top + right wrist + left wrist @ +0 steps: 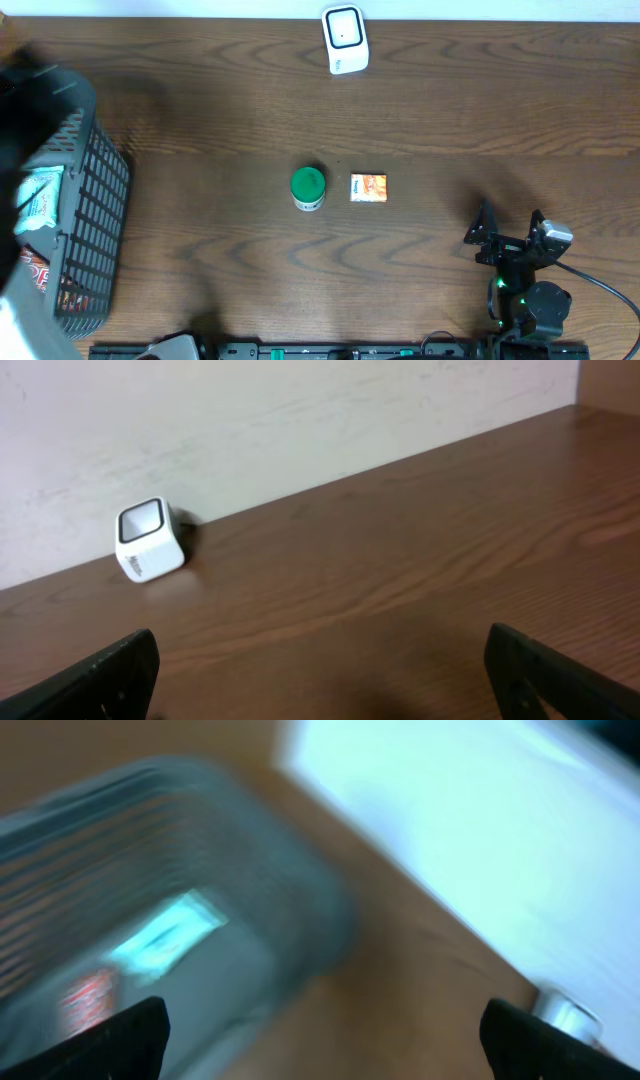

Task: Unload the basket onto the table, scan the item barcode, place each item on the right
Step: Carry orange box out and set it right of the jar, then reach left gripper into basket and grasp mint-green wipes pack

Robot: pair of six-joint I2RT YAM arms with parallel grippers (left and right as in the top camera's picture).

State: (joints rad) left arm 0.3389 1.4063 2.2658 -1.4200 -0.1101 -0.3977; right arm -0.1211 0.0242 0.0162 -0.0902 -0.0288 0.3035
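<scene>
One jar, white with a green lid, stands at the centre of the table. One small orange box lies just beside it at 3 o'clock; its print is too small to read. One white scanner with a dark window sits at 12 o'clock. One dark basket at 9 o'clock holds a few packets, count unclear. The right gripper, at 5 o'clock, gapes wide and empty. The left gripper, in a blurred view over the basket, is likewise spread with nothing held.
</scene>
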